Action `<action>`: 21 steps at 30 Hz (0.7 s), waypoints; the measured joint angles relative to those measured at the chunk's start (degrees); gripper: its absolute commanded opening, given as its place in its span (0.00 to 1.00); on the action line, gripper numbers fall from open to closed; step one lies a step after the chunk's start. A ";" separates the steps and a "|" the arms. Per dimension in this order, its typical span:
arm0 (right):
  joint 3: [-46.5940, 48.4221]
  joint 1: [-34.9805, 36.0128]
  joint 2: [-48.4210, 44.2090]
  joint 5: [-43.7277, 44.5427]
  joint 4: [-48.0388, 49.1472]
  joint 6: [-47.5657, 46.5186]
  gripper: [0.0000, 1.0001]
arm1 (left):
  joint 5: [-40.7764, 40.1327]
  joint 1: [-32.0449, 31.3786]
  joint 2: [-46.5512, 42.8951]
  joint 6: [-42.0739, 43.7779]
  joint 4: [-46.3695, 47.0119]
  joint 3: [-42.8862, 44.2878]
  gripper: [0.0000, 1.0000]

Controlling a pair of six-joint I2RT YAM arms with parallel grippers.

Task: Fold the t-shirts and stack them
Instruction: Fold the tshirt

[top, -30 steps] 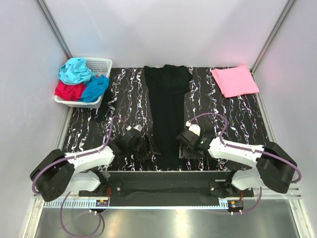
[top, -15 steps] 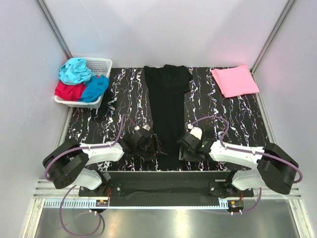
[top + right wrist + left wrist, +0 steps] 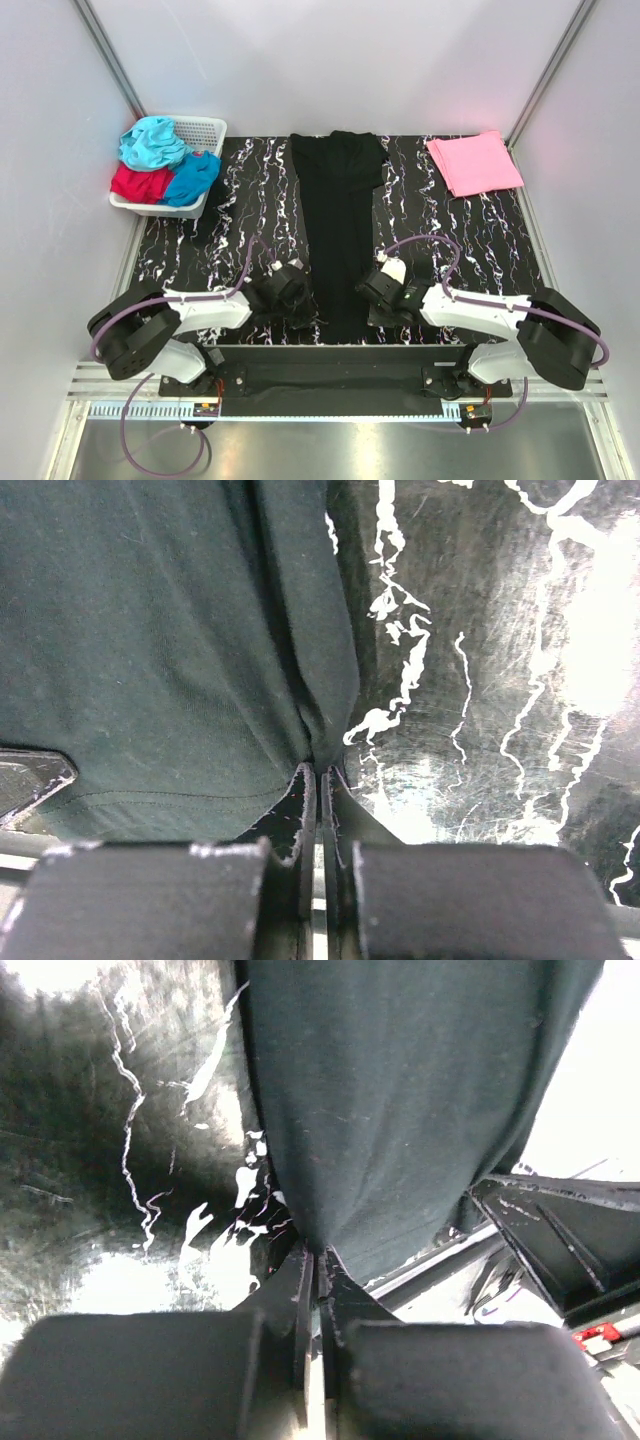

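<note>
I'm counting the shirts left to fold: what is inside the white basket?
A teal t-shirt, a red t-shirt and a blue t-shirt lie heaped in the white basket. Whatever lies beneath them is covered, so more shirts cannot be ruled out.

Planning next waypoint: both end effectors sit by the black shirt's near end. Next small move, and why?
Probably raise both together slightly, to start carrying the near end toward the far end. The left end effector and right end effector are each shut on an edge of the black t-shirt close to its near end, and it lies as a long narrow strip.
</note>
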 measured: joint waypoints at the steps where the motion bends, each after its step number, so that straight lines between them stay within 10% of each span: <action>1: 0.20 0.13 0.31 0.00 -0.02 -0.04 0.00 | -0.04 -0.09 0.07 -0.04 -0.13 0.00 0.00; 21: 8.07 1.57 2.03 4.02 -5.22 -3.06 0.00 | -5.16 -0.46 -3.82 3.17 -10.27 4.35 0.00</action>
